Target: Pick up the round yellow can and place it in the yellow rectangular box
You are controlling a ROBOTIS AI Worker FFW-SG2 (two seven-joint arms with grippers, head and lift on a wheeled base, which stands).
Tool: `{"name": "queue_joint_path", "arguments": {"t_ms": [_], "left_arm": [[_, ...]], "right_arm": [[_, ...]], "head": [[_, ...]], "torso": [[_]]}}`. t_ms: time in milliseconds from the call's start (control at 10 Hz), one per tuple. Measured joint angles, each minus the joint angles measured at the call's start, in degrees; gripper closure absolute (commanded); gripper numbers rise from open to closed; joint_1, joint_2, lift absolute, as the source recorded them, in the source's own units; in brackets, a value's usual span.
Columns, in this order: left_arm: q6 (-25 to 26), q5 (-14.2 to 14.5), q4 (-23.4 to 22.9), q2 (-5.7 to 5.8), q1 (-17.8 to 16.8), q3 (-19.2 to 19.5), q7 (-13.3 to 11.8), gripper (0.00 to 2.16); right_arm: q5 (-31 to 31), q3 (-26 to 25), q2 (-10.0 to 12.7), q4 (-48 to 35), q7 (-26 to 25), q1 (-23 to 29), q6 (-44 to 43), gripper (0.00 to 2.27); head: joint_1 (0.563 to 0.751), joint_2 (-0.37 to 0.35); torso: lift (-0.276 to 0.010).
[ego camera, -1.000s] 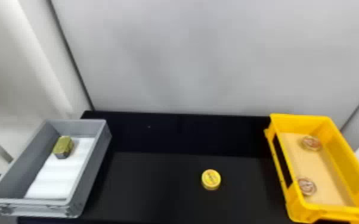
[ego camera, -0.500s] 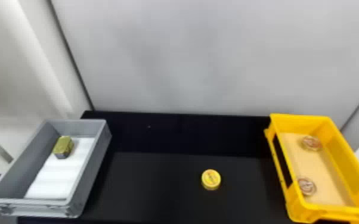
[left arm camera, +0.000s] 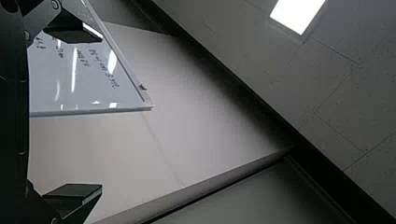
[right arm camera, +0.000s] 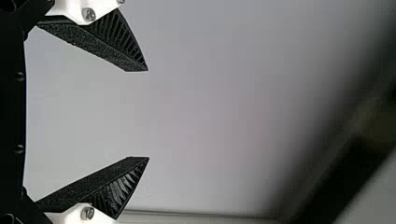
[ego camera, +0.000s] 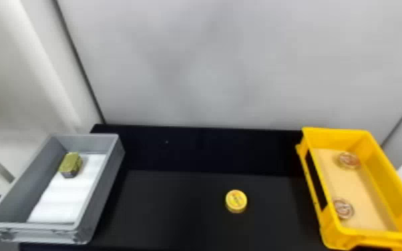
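Right gripper (right arm camera: 148,114): fingers well apart, nothing between them, pale wall ahead of it in the wrist view. We read this as pre-approach, task barely begun. Left gripper (left arm camera: 102,112) is also spread and empty, whiteboard (left arm camera: 84,79) beyond it; we see no job for it here.

Round yellow can (ego camera: 236,201) sits upright on the black table (ego camera: 177,207), between the two boxes, nearer the yellow one. First risk for us: coming down off-centre. One fingertip lands on the lid or shoves the side, and a short, smooth can could skid or tip. Too high and we pinch only the lid edge; too low and the tips hit the table. We want to straddle it evenly, then close gently.

Yellow rectangular box (ego camera: 337,139) is next. Its near long wall stands between the can and the drop spot, so if we carry low we clip the rim and may lose the can or push the box. Inside, one round tin (ego camera: 349,160) lies toward the far end, another tin (ego camera: 343,209) nearer us. Release over either and ours could land tilted or roll. We'd aim between them, low.

Grey box (ego camera: 98,200) with the greenish block (ego camera: 70,163): wrong target.
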Motion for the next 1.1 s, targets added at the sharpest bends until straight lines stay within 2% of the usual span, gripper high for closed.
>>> {"name": "queue_joint_path", "arguments": {"t_ms": [200,300,500,700,900,1100], "left_arm": [[0.4,0.0,0.0,0.0,0.2,0.0,-0.1,0.14],[0.5,0.0,0.1,-0.01,0.2,-0.1,-0.2,0.14],[0.7,0.0,0.2,-0.04,0.3,-0.4,-0.2,0.14],[1.0,0.0,0.4,0.16,0.0,-1.1,-0.3,0.14],[1.1,0.1,0.6,0.31,-0.2,-1.7,-0.4,0.14],[1.2,0.2,0.9,0.26,-0.3,-2.2,-0.5,0.14]], "right_arm": [[-0.9,1.0,3.5,1.6,3.2,-4.5,19.0,0.11],[-0.9,0.4,5.0,3.1,4.9,-3.5,22.7,0.11],[-0.9,-2.9,8.2,7.9,8.2,3.2,22.0,0.11],[-2.8,-5.2,10.3,15.1,10.5,9.1,19.5,0.12],[-8.7,-6.1,10.7,23.0,10.6,13.7,14.7,0.12],[-13.9,-4.9,10.7,31.2,11.9,17.5,9.3,0.13]], "head": [[0.7,0.054],[0.7,0.054],[0.7,0.054],[0.7,0.054],[0.7,0.054],[0.7,0.054]], "torso": [[-0.003],[-0.003],[-0.003],[-0.003],[-0.003],[-0.003]]}}
